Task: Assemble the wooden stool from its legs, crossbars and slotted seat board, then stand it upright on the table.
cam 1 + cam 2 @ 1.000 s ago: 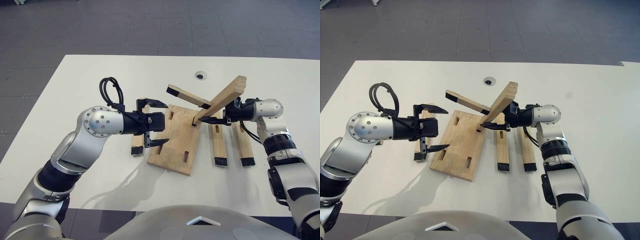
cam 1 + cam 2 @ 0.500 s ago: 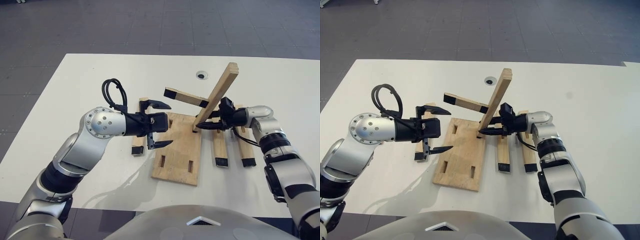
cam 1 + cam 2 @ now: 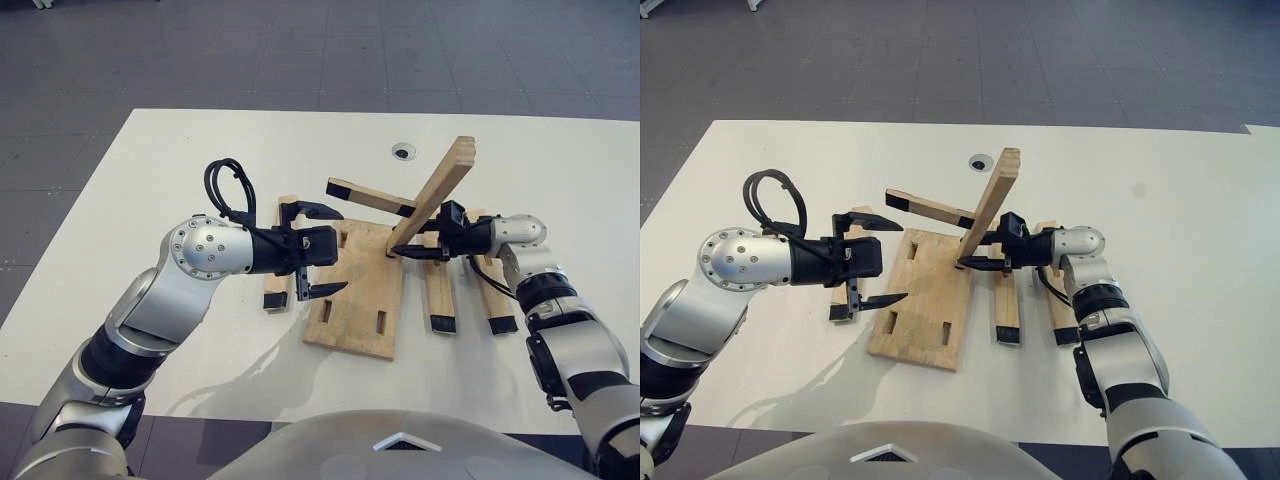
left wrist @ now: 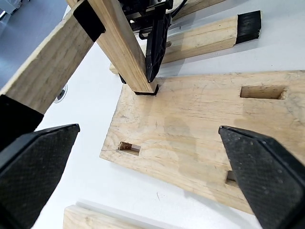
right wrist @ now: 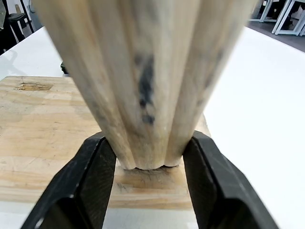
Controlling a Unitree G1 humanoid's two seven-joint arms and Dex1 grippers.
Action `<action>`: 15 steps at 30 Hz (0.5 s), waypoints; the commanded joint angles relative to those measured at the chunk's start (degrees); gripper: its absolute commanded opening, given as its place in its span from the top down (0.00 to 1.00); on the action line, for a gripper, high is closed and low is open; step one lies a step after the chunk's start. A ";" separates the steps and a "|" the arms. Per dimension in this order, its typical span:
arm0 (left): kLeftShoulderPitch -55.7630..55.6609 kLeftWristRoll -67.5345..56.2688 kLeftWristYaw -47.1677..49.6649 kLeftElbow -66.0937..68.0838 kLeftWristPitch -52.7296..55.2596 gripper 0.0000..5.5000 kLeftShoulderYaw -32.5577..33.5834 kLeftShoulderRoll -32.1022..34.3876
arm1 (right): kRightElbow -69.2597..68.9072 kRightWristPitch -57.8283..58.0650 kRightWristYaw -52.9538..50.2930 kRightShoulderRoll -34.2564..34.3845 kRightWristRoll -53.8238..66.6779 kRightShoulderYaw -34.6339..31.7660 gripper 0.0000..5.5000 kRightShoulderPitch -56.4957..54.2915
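The slotted seat board point(image 3: 355, 300) lies flat on the white worktop point(image 3: 180, 160). A leg point(image 3: 437, 192) leans tilted over it, its dark foot at the slot by the board's far right corner. A black-tipped crossbar point(image 3: 365, 195) juts from the leg toward the left. The right gripper point(image 3: 405, 250) has its jaws clamped on the leg just above the foot. The left gripper point(image 3: 338, 250) hovers over the board's left edge, jaws wide apart and empty. Two loose legs point(image 3: 438, 298) lie just right of the board, a third leg point(image 3: 275, 292) at its left.
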 commanded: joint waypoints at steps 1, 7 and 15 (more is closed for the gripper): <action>0.33 -0.19 0.38 -0.19 0.08 0.00 -0.27 0.84 | 2.45 8.10 0.63 -0.28 -2.14 -0.91 0.61 2.18; 0.49 -0.03 0.79 -0.06 -0.14 0.00 -0.53 0.72 | 0.16 10.42 2.46 -0.01 -2.14 -2.89 0.61 1.15; 0.35 0.18 1.03 0.43 -0.23 0.00 -0.59 0.59 | -2.98 3.44 1.42 -0.88 -5.22 -3.77 0.47 -0.75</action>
